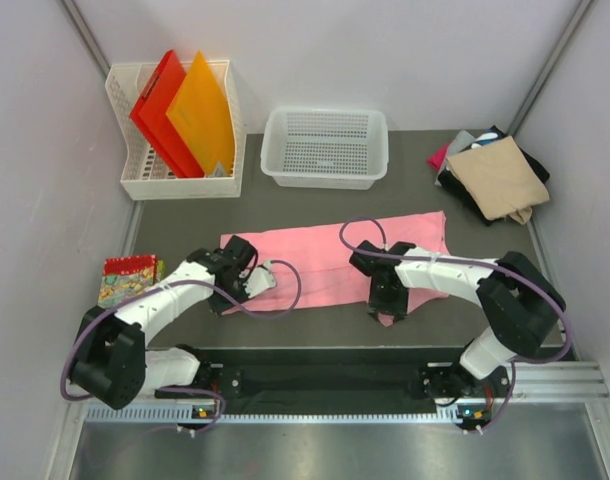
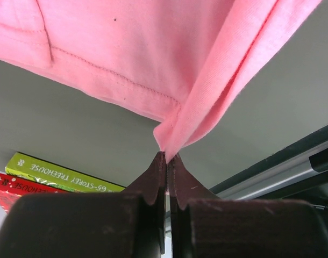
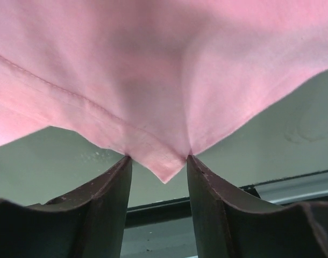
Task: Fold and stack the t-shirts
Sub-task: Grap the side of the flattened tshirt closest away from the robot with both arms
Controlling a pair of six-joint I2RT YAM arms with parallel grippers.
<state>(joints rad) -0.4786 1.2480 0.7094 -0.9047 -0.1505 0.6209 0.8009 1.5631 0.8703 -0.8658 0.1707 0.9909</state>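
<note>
A light pink t-shirt (image 1: 325, 255) lies spread across the dark table (image 1: 185, 225), folded into a long strip. My left gripper (image 1: 263, 280) is at its near left corner. In the left wrist view, that gripper (image 2: 166, 156) is shut on a pinched fold of the pink cloth (image 2: 153, 48). My right gripper (image 1: 388, 312) is at the shirt's near right corner. In the right wrist view it (image 3: 157, 157) stands open, with a pointed corner of the pink cloth (image 3: 164, 64) hanging between its fingertips. Folded t-shirts (image 1: 493, 175) are piled at the back right, a tan one on top.
A white mesh basket (image 1: 325, 148) stands at the back centre. A white rack (image 1: 123, 140) at the back left holds a red folder (image 1: 160, 110) and an orange folder (image 1: 200, 115). Books (image 1: 128, 278) lie at the left edge, beside the left arm.
</note>
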